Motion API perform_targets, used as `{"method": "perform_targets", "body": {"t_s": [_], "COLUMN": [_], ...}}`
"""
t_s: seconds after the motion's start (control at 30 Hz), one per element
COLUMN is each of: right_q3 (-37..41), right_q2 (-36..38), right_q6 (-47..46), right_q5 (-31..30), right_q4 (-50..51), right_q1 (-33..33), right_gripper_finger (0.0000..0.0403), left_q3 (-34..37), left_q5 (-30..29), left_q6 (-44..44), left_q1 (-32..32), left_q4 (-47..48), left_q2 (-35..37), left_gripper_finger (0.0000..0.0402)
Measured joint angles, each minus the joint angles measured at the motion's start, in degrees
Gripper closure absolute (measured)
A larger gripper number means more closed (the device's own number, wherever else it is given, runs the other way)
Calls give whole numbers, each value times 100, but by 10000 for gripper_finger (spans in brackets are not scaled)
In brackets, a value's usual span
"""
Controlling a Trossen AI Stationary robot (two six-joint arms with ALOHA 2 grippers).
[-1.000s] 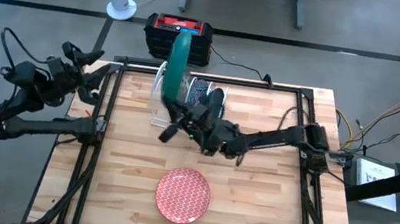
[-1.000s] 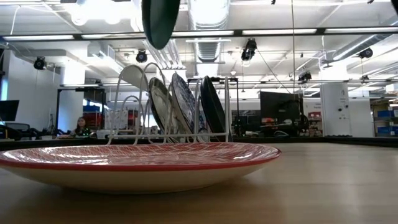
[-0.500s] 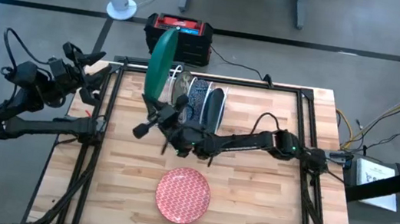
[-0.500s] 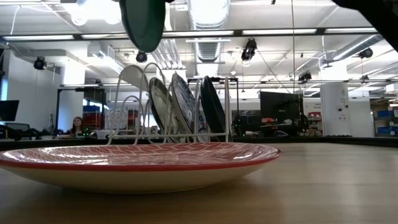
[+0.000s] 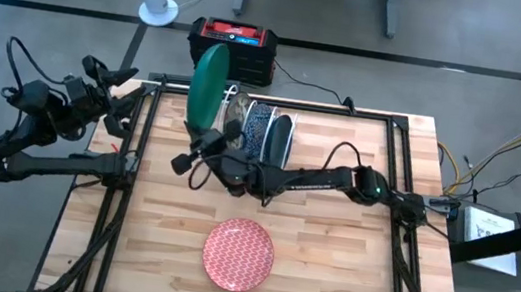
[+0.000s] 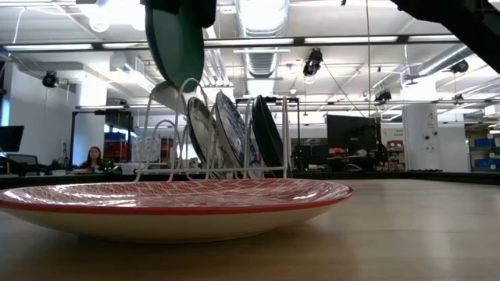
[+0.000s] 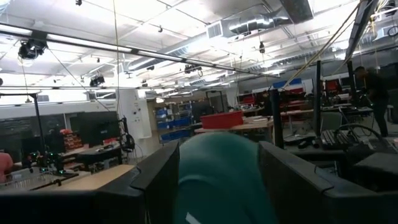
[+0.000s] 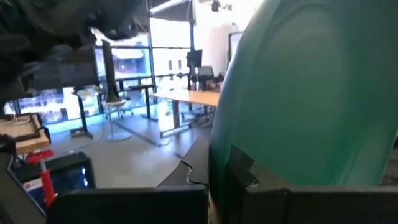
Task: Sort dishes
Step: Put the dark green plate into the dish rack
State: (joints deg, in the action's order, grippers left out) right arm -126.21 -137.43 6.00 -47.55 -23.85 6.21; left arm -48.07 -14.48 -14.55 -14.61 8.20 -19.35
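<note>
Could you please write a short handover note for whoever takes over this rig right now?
Right hand: shut on the green plate, held upright above the left end of the white wire rack.
Left hand: parked off the table's left edge, holding nothing that I can see; fingers apart.
Plates: three stand in the rack, among them a blue patterned plate and a dark plate. The red patterned plate lies flat near the front of the table.
Done: three plates racked.
Left: seat the green plate; probably the red one next.
</note>
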Motion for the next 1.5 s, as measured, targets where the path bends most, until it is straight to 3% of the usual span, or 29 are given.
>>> {"method": "perform_targets", "body": {"t_s": [0.23, 0.57, 0.97, 1.5], "right_q3": [4, 94, 609, 1123], "right_q2": [0, -53, -52, -52], "right_q6": [-933, -1633, -2874, -3713], "right_q5": [223, 251, 306, 477], "right_q4": [838, 1200, 1417, 1582], "right_q1": [-104, -126, -169, -311], "right_gripper_finger": [403, 403, 403, 403], "left_q3": [0, 6, 60, 98], "left_q5": [0, 0, -2, -2], "left_q6": [0, 0, 0, 2], "left_q1": [0, 0, 0, 0], "left_q4": [24, 53, 60, 51], "left_q2": [0, 0, -20, -92], "left_gripper_finger": [196, 196, 196, 196]}}
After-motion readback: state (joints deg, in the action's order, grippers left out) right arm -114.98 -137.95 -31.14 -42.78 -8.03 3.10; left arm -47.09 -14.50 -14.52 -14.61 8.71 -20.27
